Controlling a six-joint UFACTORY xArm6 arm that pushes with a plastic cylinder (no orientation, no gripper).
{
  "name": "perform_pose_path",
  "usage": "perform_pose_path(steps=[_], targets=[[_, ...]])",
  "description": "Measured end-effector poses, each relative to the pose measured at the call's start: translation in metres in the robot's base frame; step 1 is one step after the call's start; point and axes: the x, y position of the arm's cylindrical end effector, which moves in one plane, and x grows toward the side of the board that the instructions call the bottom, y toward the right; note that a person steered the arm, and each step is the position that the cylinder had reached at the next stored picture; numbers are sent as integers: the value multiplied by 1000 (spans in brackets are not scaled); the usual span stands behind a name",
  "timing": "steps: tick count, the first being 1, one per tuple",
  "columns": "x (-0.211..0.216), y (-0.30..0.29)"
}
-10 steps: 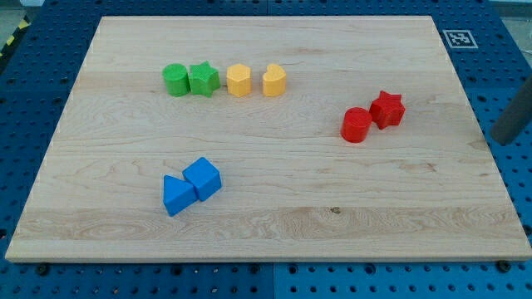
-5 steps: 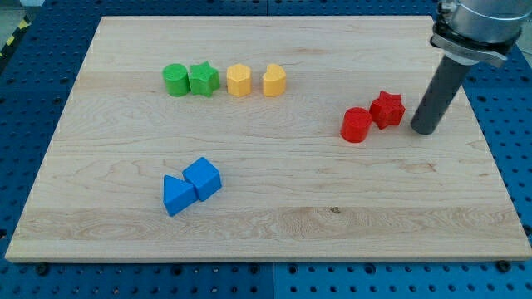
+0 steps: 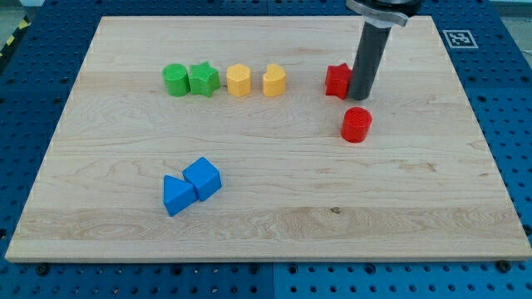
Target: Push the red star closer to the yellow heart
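Note:
The red star [image 3: 337, 80] lies in the upper middle of the board, partly hidden on its right by my rod. My tip [image 3: 361, 98] touches the star's right side. The yellow heart [image 3: 274, 80] sits to the star's left, a gap of about one block width between them. A red cylinder [image 3: 356, 124] lies just below my tip, apart from the star.
A yellow hexagonal block [image 3: 238, 80], a green star [image 3: 204, 80] and a green cylinder [image 3: 175, 80] line up left of the heart. Two blue blocks, a cube [image 3: 202, 178] and a triangular one [image 3: 176, 196], touch at lower left. The wooden board [image 3: 266, 224] rests on a blue pegboard.
My rod came in from the view's right and swept up and left. It pushed the red star away from the red cylinder toward the yellow heart. The cylinder stayed put.

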Motion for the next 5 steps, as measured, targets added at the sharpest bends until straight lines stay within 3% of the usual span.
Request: perform_pose_path(steps=[3,5], targets=[[-31,39],[-20,8]])
